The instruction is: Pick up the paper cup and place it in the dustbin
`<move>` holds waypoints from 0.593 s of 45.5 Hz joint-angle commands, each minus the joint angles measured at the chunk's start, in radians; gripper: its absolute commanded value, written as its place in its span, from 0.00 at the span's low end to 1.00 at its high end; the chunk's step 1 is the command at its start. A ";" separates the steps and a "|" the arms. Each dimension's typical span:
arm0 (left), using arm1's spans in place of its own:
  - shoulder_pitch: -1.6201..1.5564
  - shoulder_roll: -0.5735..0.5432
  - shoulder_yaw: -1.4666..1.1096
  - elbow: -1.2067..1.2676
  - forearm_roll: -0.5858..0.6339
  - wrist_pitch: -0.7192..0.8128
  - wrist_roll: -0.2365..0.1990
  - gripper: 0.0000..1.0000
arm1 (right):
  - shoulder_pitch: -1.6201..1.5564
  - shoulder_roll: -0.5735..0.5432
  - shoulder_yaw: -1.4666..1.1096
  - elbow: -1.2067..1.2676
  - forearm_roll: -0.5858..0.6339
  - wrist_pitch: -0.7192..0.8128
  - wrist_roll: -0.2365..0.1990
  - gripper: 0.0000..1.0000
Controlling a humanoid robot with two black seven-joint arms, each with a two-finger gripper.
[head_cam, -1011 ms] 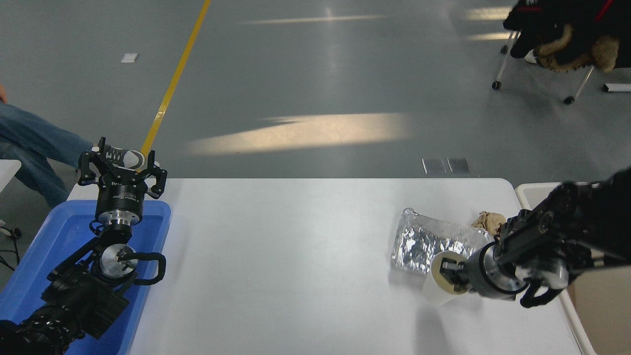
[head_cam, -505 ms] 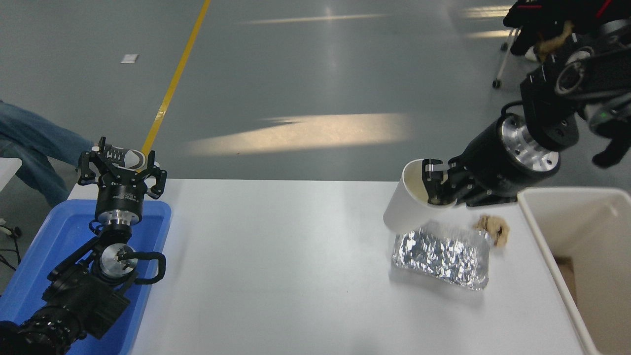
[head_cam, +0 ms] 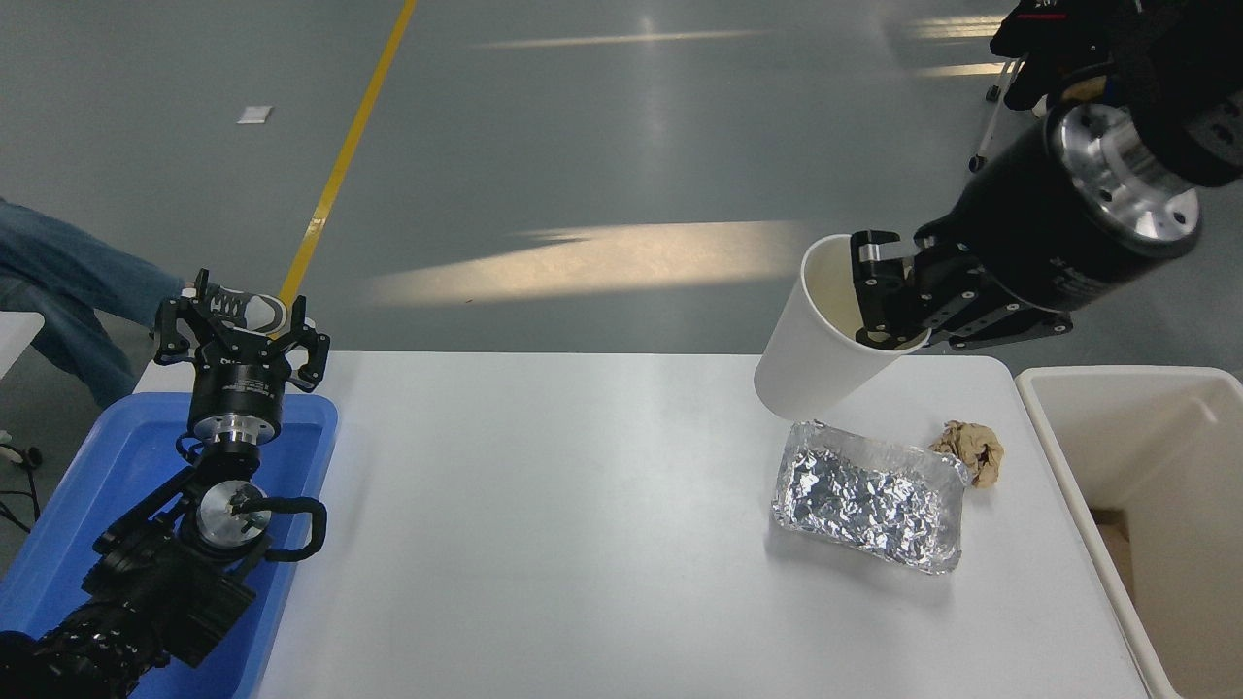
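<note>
Pick-up done: our right gripper clamps paper cup by rim, one finger inside; cup tilted, airborne over desk's far right edge. Remaining: carry to dustbin beside right edge, release. Our left gripper parked at far left corner, fingers spread.

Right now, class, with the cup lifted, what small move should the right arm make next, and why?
Probably carry it rightward: the right hand holds the paper cup by its rim above the table, left of the dustbin, not yet over its opening.
</note>
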 commanded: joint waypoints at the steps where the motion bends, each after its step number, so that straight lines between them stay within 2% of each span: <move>1: 0.000 0.000 0.000 0.000 0.000 0.000 0.000 0.99 | -0.307 -0.072 -0.100 -0.113 0.011 -0.253 -0.001 0.00; 12: 0.000 0.000 0.000 -0.001 0.000 0.000 0.000 0.99 | -0.675 -0.237 -0.071 -0.320 0.034 -0.505 -0.005 0.00; 21: 0.000 0.000 0.000 -0.001 0.000 0.000 0.000 0.99 | -0.977 -0.375 0.080 -0.544 0.133 -0.569 -0.005 0.00; 27: 0.000 0.000 0.000 -0.001 0.000 -0.002 0.000 0.99 | -1.196 -0.432 0.271 -0.676 0.138 -0.591 -0.006 0.00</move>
